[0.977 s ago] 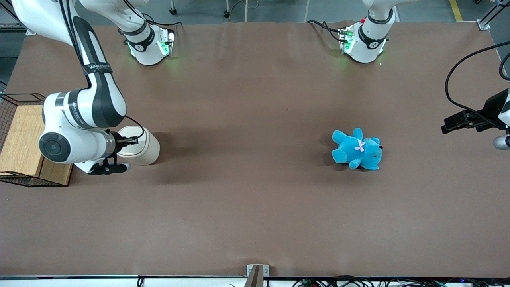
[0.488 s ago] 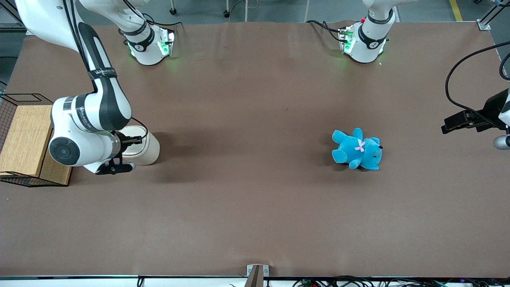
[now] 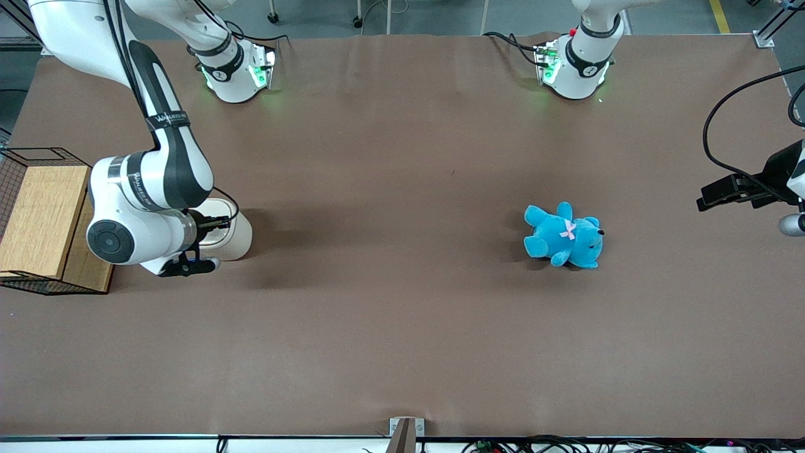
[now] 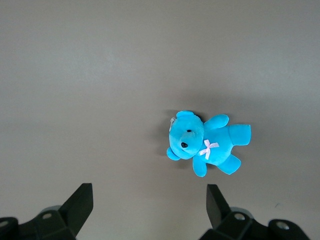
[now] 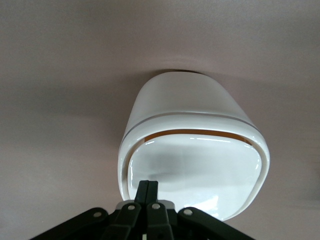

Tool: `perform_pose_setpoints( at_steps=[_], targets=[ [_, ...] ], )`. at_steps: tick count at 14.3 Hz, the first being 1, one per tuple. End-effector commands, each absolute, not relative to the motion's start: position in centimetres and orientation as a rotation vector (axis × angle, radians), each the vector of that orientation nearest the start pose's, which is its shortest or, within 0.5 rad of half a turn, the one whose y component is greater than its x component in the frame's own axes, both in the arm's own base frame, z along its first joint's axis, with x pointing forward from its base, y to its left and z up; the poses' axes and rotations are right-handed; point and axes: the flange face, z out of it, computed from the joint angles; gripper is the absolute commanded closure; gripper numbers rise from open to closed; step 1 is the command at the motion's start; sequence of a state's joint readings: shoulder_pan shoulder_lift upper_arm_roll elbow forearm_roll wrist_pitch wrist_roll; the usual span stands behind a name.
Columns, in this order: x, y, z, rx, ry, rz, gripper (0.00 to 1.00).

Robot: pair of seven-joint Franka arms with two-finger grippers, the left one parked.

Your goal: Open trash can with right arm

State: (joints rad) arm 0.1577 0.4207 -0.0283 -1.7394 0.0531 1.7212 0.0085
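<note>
The cream-white trash can [image 3: 234, 231] stands on the brown table beside the wire basket, partly covered by my right arm [image 3: 141, 189]. In the right wrist view the trash can [image 5: 192, 145] fills the middle; its flat lid [image 5: 197, 172] is tilted, and a thin tan gap [image 5: 192, 134] shows along one edge. My gripper [image 5: 147, 186] is shut, its two fingers pressed together, with the tips over the lid's near edge. In the front view the gripper [image 3: 217, 221] sits over the can's top.
A wire basket [image 3: 25, 189] holding a wooden box [image 3: 41, 217] stands at the working arm's end of the table, close to the arm's elbow. A blue plush bear [image 3: 564, 236] lies toward the parked arm's end and also shows in the left wrist view [image 4: 205, 142].
My right arm's wrist and elbow have shifted toward the table's middle, uncovering more of the wooden box. The gripper has stayed over the trash can's top.
</note>
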Motion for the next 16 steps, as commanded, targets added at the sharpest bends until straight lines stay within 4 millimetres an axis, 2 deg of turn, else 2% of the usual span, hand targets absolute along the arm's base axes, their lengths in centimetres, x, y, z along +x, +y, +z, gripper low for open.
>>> perform_pose_setpoints(
  at_steps=[1,12,14,16],
  targets=[
    [59.6,8.7,30.5,-3.049,-0.14,0.683,1.0],
    [59.8,8.6,27.5,-3.046,-0.134,0.714,1.0],
    [59.8,8.5,27.8,-3.044,-0.13,0.723,1.0],
    [60.0,8.1,30.0,-3.041,-0.12,0.725,1.0]
  ],
)
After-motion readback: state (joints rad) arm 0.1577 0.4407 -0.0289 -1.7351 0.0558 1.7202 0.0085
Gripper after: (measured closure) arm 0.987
